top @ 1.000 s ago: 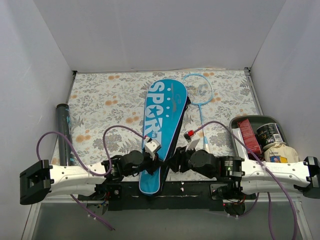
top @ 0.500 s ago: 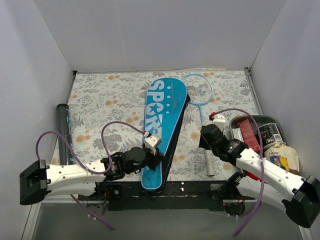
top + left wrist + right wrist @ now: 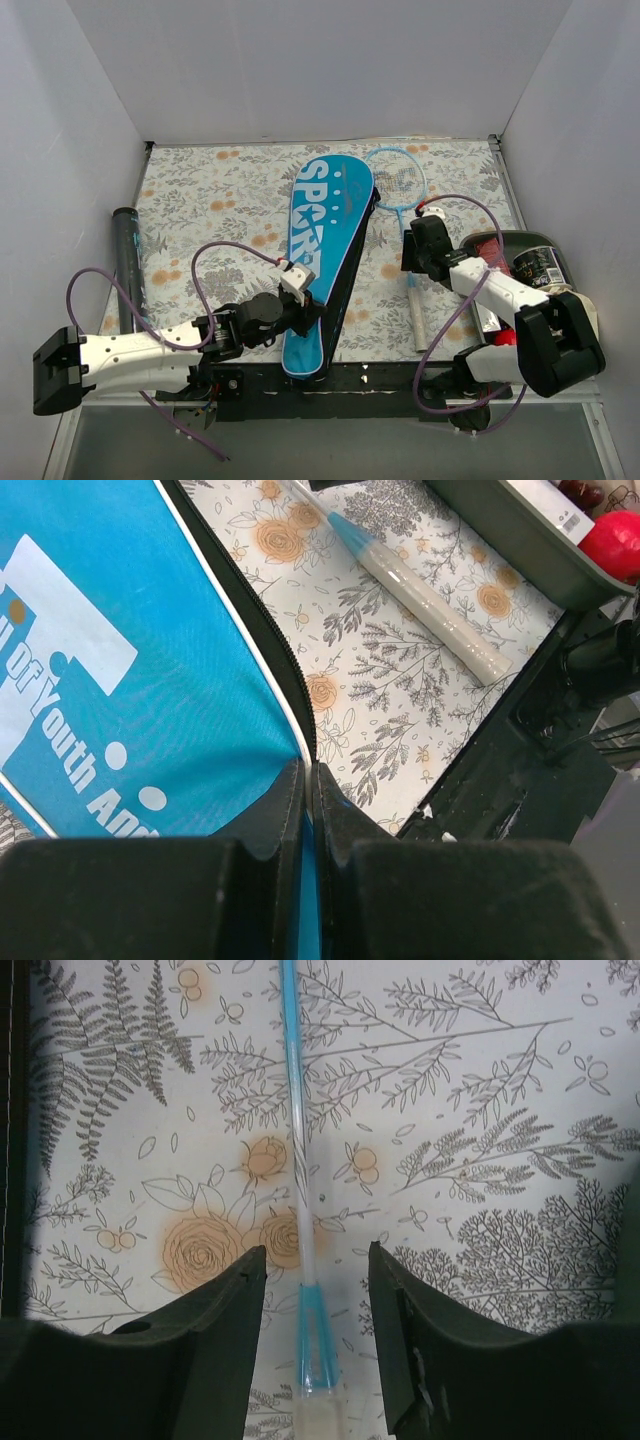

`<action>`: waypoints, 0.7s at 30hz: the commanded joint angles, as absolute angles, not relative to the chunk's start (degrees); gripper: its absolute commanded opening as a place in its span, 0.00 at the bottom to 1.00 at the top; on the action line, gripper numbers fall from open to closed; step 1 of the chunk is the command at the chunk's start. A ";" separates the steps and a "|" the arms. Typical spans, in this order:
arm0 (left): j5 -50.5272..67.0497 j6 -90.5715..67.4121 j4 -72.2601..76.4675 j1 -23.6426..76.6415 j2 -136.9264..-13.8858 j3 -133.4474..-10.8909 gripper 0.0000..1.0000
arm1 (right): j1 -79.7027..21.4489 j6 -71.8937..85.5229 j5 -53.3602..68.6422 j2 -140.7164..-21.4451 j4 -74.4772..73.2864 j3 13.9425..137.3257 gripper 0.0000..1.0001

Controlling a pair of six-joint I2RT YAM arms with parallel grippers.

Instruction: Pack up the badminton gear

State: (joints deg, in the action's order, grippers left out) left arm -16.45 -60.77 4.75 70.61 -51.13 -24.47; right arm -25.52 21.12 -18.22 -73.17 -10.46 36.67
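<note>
The right arm has swung out from beside the left gripper, and the right gripper (image 3: 313,1260) now hangs over the light-blue racket (image 3: 403,232), jaws spread, with the thin shaft running between them just above where the blue collar meets the white handle. From the wrist view I cannot tell whether the fingers (image 3: 225,1290) touch the floral cloth (image 3: 220,200). The left gripper (image 3: 308,775) has barely shifted. It is still pinched tight on the black zippered edge at the narrow near end of the blue "SPORT" cover (image 3: 325,225). The cover lies lengthwise up the middle of the cloth, its wide end pointing away from the arms. The racket lies just right of the cover, its head beside the cover's wide end and its handle towards the bases. A black tube (image 3: 127,262) lies along the far left edge. A dark tray (image 3: 540,235) of packets and cans sits at the right, with a red ball (image 3: 505,338) near it.
</note>
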 commanded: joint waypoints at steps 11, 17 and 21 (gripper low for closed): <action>-19.16 -60.47 5.54 70.66 -46.41 -25.93 0.00 | -23.12 18.37 -11.60 -83.67 -0.53 40.52 0.42; -19.95 -60.38 5.27 70.66 -46.23 -26.37 0.00 | -22.94 18.46 -12.13 -85.16 -0.53 40.34 0.09; -20.83 -60.99 5.45 70.66 -46.05 -26.37 0.00 | -22.59 19.94 -14.49 -84.90 -1.14 40.25 0.01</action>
State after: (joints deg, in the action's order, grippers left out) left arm -18.37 -60.90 3.40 70.61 -47.88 -24.47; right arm -23.18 18.79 -12.32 -84.75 -2.35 38.94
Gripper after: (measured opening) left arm 0.021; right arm 0.041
